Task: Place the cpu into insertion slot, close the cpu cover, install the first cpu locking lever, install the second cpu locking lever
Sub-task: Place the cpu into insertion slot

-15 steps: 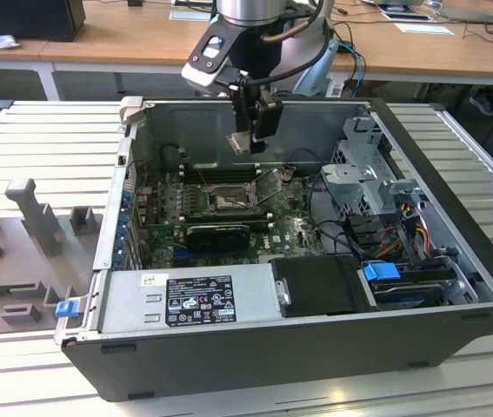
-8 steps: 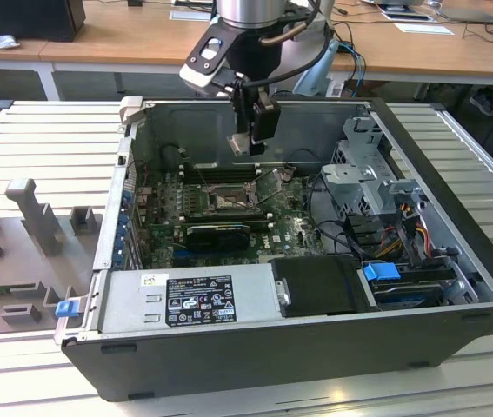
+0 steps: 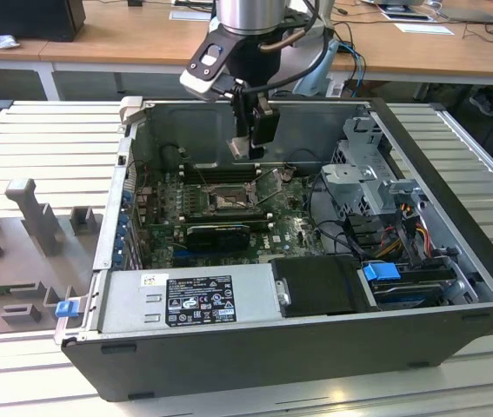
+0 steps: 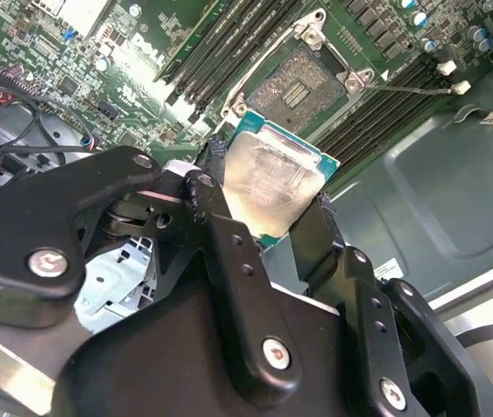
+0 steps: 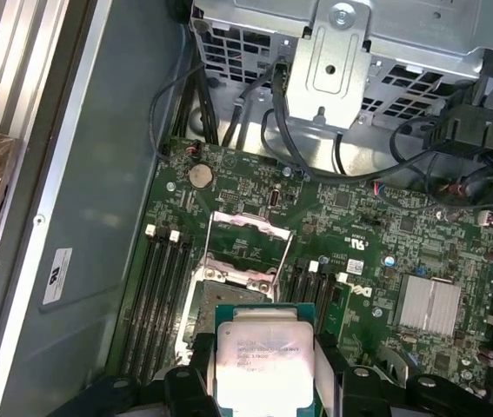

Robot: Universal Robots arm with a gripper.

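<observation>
My gripper [image 3: 249,149] hangs inside the open computer case, above the motherboard, shut on the cpu [image 4: 272,178]. The chip's pale metal face and green edge show between the black fingers [image 4: 220,226] in both wrist views, cpu [image 5: 263,358] and gripper [image 5: 263,387]. The insertion slot [image 4: 303,82] lies bare below, its grey pin field showing, a little apart from the chip. In the exterior view the insertion slot [image 3: 227,201] sits below and slightly to the left of the gripper. The cpu cover [image 5: 250,224] stands swung up off the insertion slot [image 5: 229,291]. A thin wire locking lever [image 4: 403,87] sticks out beside the socket.
Long black memory slots [image 4: 229,61] flank the socket on both sides. A metal drive cage [image 3: 368,178] with cables stands at the exterior view's right, and the power supply [image 3: 194,300] lies along the front. The case wall [image 4: 420,200] rises close behind the gripper.
</observation>
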